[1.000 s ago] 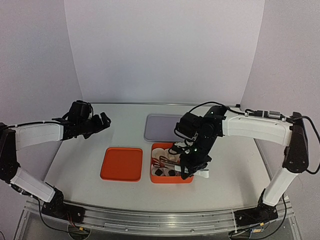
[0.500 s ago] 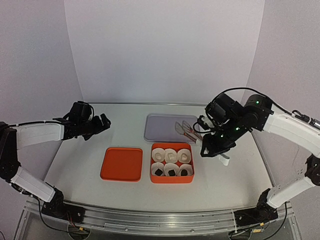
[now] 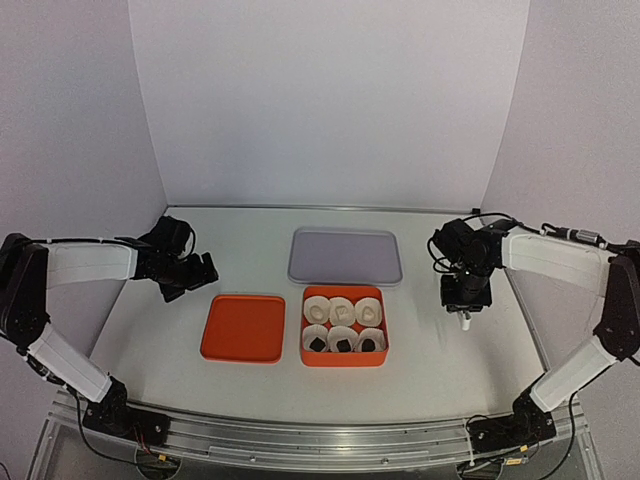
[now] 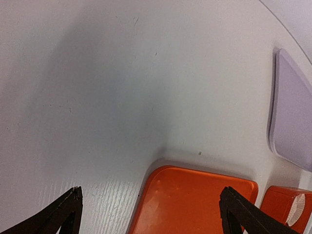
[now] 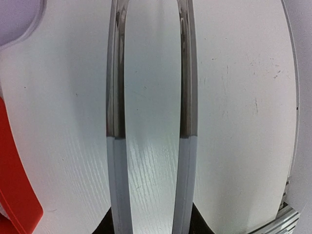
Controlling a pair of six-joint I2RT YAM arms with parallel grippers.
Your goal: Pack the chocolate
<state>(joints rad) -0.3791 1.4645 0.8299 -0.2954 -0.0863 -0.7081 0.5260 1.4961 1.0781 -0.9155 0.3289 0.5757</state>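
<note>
The orange box [image 3: 343, 361] holds six white paper cups. Three cream-white chocolate lumps [image 3: 342, 308] sit in the back row and three dark lumps [image 3: 342, 344] in the front row. My right gripper [image 3: 466, 298] is to the right of the box, low over the table, and shut on metal tongs with white handles [image 3: 465, 322]. In the right wrist view the two tong arms [image 5: 116, 146] run straight out from my gripper [image 5: 151, 226] with nothing between them. My left gripper [image 3: 196, 270] is open and empty by the far left corner of the orange lid [image 3: 243, 328].
A grey tray [image 3: 345, 256] lies behind the box. In the left wrist view my gripper [image 4: 150, 196] hangs over the lid [image 4: 195, 204], with the box corner [image 4: 285, 204] and the grey tray [image 4: 292, 117] at right. The box edge [image 5: 14, 195] shows at left in the right wrist view.
My right arm has swung from over the box out to the right and down, keeping the tongs. My left gripper has moved a little nearer and lower, toward the lid.
</note>
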